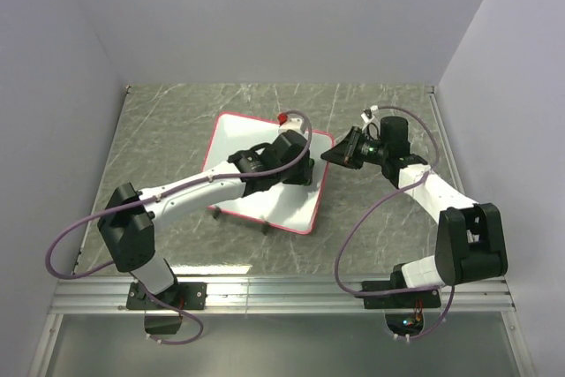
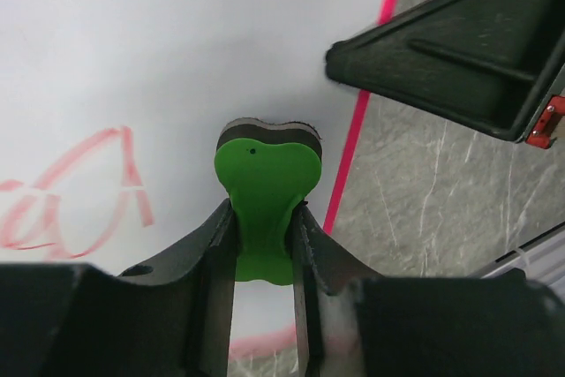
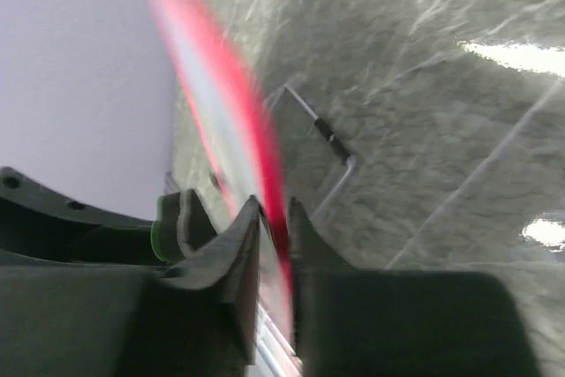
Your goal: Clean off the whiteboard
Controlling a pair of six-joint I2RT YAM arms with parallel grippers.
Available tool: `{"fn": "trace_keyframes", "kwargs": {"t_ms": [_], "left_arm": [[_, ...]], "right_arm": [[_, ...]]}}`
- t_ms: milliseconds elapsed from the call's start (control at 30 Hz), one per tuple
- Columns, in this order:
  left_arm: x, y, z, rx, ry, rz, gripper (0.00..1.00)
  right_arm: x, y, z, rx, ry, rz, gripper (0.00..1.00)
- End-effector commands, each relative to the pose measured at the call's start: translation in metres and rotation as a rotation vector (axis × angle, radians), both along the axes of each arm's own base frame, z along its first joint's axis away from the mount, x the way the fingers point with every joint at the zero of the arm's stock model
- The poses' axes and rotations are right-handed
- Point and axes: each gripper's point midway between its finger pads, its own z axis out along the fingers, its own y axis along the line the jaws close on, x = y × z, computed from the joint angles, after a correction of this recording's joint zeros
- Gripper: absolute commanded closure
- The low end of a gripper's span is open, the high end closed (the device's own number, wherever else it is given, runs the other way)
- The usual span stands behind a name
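Eraser [image 2: 265, 183] sits clenched in left pincer [image 2: 263, 214] beside scribbles [image 2: 132, 174] while right pincer [image 3: 272, 209] grips board [image 1: 243, 139] by frame [image 3: 231, 116], likely steadying it.

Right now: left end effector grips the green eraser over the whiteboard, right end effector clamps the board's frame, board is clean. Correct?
Not clean. The left wrist view shows red scribbles on the whiteboard, beside the green eraser. The rest holds: left end effector grips the eraser, right end effector clamps the frame.
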Motion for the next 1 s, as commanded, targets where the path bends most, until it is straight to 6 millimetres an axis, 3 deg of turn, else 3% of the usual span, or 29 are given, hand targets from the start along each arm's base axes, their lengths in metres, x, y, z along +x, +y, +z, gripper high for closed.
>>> {"fn": "trace_keyframes", "kwargs": {"t_ms": [0, 33, 267, 467, 567, 667, 700, 733, 800, 967], "left_arm": [[0.005, -0.005, -0.009, 0.023, -0.064, -0.018, 1.00], [0.005, -0.004, -0.013, 0.024, -0.062, -0.011, 1.00], [0.010, 0.008, -0.046, 0.064, -0.076, 0.042, 1.00], [0.019, 0.010, -0.051, 0.089, -0.102, 0.072, 1.00], [0.026, 0.023, -0.056, 0.139, -0.118, 0.109, 1.00], [0.032, 0.050, -0.065, 0.154, -0.101, 0.141, 1.00], [0.030, 0.063, -0.078, 0.169, -0.084, 0.154, 1.00], [0.030, 0.071, -0.074, 0.149, -0.081, 0.163, 1.00], [0.034, 0.104, -0.091, 0.163, -0.047, 0.220, 1.00], [0.047, 0.167, -0.097, 0.145, -0.027, 0.331, 1.00]], "right_arm": [[-0.002, 0.000, -0.008, -0.053, 0.019, 0.020, 0.89], [-0.003, 0.000, -0.010, -0.059, 0.028, 0.019, 1.00], [-0.004, -0.006, -0.015, -0.103, 0.032, 0.002, 1.00], [-0.003, -0.006, -0.011, -0.109, 0.032, 0.007, 1.00], [-0.003, -0.005, -0.007, -0.103, 0.026, 0.003, 1.00], [-0.004, -0.006, -0.003, -0.105, 0.020, 0.001, 1.00], [-0.003, -0.006, 0.000, -0.111, 0.008, 0.002, 1.00], [-0.003, -0.006, 0.000, -0.113, 0.009, 0.003, 1.00], [-0.003, -0.007, 0.003, -0.119, -0.001, 0.007, 1.00], [-0.002, -0.007, 0.004, -0.128, -0.004, 0.008, 1.00]]}}
